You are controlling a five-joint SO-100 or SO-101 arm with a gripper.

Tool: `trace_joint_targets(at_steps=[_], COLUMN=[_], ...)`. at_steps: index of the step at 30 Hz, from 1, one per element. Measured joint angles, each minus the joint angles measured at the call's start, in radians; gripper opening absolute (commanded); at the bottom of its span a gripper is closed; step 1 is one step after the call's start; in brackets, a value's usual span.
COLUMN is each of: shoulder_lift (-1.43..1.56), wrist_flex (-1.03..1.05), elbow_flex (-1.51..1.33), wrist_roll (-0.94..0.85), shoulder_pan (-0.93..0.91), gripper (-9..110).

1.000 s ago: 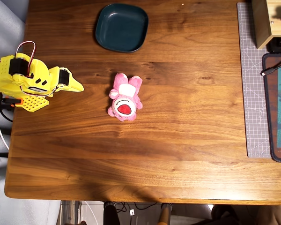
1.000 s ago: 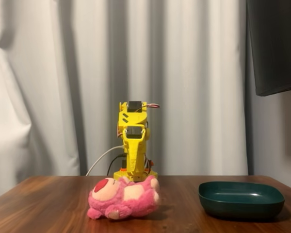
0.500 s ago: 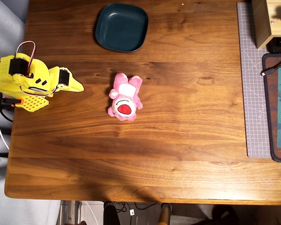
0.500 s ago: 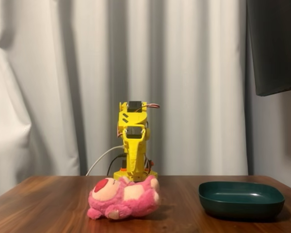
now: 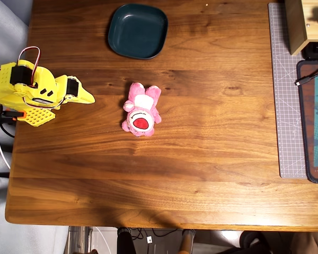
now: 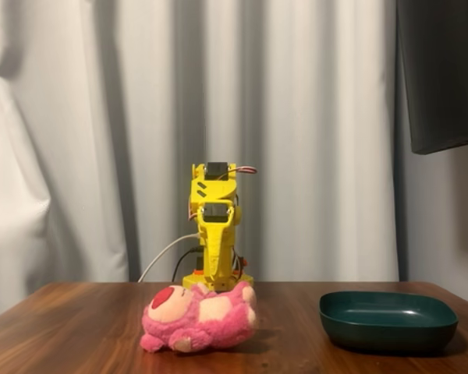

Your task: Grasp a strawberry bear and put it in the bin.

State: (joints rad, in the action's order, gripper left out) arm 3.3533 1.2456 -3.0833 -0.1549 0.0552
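The strawberry bear [image 5: 141, 109] lies on its back near the middle of the wooden table [image 5: 212, 159] (red nose up), well apart from the bin [image 5: 137, 30]. The yellow gripper [image 5: 89, 98] sits folded at the left edge in the overhead view, its fingers together and holding nothing.

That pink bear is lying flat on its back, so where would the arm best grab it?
Probably around the belly, coming down from above. The bear lies face up on the table, head toward the bottom of the overhead view, so its soft middle is the narrowest part and open on both sides. The tool sits folded back, apart from it.
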Motion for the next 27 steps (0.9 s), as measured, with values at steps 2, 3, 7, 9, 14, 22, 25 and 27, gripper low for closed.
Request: trace_joint_targets(at_steps=[2,3,7,9,14,22,25,27], shoulder_lift=[0.0,0.0,0.0,0.0,0.0,0.0,0.0,0.0], wrist_flex=[0.0,0.0,0.0,0.0,0.0,0.0,0.0,0.0], elbow_flex=[0.0,0.0,0.0,0.0,0.0,0.0,0.0,0.0], wrist_roll=[0.0,0.0,0.0,0.0,0.0,0.0,0.0,0.0], shoulder_pan=[0.0,0.0,-0.003,-0.008,-0.017,-0.017,-0.017,-0.017], gripper=[0,0,0,0,0,6,5,2])
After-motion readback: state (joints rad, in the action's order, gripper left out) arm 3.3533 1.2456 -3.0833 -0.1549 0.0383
